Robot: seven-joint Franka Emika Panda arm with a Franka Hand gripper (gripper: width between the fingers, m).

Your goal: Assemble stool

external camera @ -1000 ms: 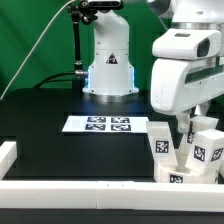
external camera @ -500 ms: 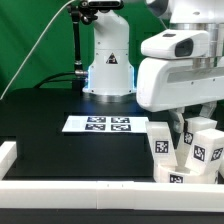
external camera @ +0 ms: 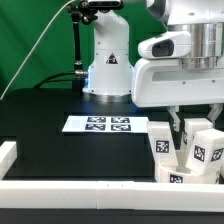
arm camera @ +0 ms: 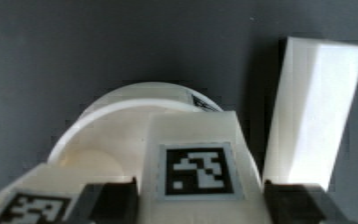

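Observation:
The stool's parts crowd the corner at the exterior view's right. My gripper [external camera: 196, 128] hangs over them, shut on a white leg [external camera: 204, 148] with a black-and-white tag. In the wrist view the gripper [arm camera: 204, 206] has its dark fingers [arm camera: 115, 204] on both sides of that tagged leg [arm camera: 197, 150]. The leg stands upright on the round seat [arm camera: 130, 112]. The seat [external camera: 178, 176] shows low in the corner with a tag on its side. Another leg [external camera: 160, 140] stands just to the exterior view's left of the held one. Where the held leg meets the seat is hidden.
The marker board [external camera: 105, 124] lies flat on the black table, mid-scene. White border rails [external camera: 80, 190] run along the front and the left edge [external camera: 8, 152]; one rail [arm camera: 318, 100] lies close beside the seat. The arm's base [external camera: 108, 60] stands behind.
The arm's hand has swung toward the exterior view's left. The fingers and the held leg stay in the same spot.

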